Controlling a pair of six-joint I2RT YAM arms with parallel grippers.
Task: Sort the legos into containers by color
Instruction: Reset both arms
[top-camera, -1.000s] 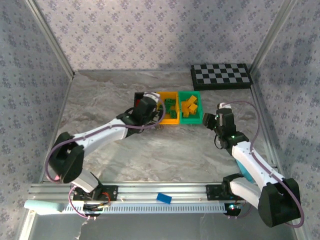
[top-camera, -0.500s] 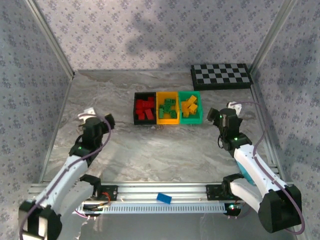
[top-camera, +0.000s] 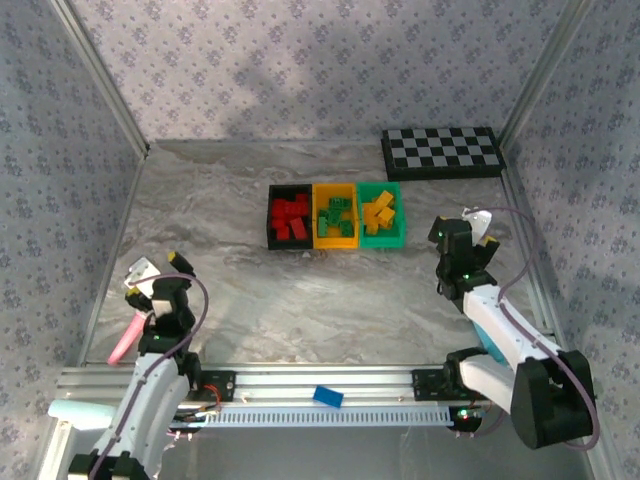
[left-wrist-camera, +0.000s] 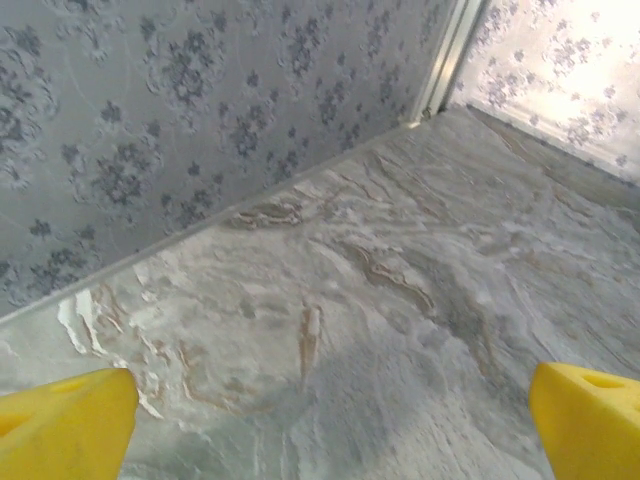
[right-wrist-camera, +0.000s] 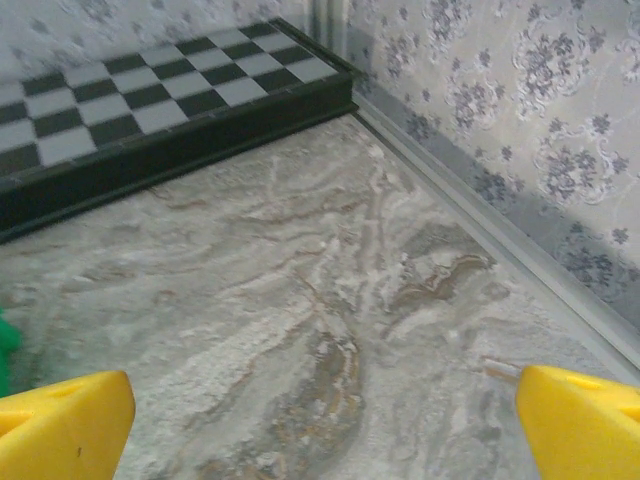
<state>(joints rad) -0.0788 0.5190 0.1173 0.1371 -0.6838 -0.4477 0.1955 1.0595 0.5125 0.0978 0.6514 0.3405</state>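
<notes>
Top view. Grey marbled surface (top-camera: 300, 310), smooth and matte, closed on three sides by floral-patterned panels (top-camera: 300, 70) with metal corner posts (top-camera: 100, 75). Slotted aluminium rail (top-camera: 330, 380) along the 6 o'clock edge.

Just past centre toward 12 o'clock, three joined rectangular plastic containers (top-camera: 313, 244), open-topped, in a row:
- black bin (top-camera: 290, 245) with red legos (top-camera: 290, 215)
- yellow-orange bin (top-camera: 337, 244) with green legos (top-camera: 340, 218)
- green bin (top-camera: 383, 242) with yellow legos (top-camera: 380, 212)

Bricks small, studded, glossy. Broad bare surface around the row, widest toward 6 o'clock.

Flat black-and-white checkerboard (top-camera: 442, 152) at 1 o'clock against the far panel, close to the green bin.

At 8 o'clock, near the left panel, left gripper (top-camera: 158, 268): wedge-shaped yellow fingers (left-wrist-camera: 62, 428) spread wide, bare marble between them.

At 3 o'clock, near the right panel and the green bin, right gripper (top-camera: 480, 227): yellow fingers (right-wrist-camera: 585, 420) likewise spread apart over bare marble.

Blue brick (top-camera: 328, 396) on the rail at 6 o'clock. Pink rod-like object (top-camera: 122, 343) at the 8 o'clock edge.
</notes>
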